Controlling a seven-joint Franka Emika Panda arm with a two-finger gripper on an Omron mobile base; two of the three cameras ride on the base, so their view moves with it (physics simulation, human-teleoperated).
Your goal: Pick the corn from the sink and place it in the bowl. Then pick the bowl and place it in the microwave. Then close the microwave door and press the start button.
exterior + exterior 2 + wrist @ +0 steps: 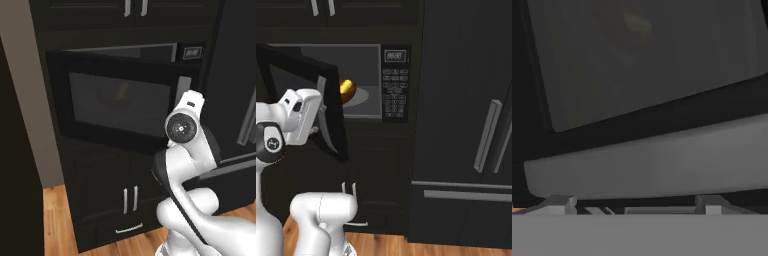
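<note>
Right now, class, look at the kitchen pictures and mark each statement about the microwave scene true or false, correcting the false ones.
1. The microwave door is fully shut. False: it stands partly open.
2. The bowl sits inside the microwave. True.
3. The corn lies on the floor. False: it rests in the bowl.
4. The gripper is close to the door's silver handle. True.
5. The keypad is left of the microwave opening. False: it is to the right.

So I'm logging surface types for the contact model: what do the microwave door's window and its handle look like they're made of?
The microwave door has a window that looks like dark tinted glass: smooth, and the yellow corn shows dimly through it. Its handle looks like brushed silver metal, matte grey and curved, though a render leaves painted plastic open. The hand sits right at the handle.
</note>
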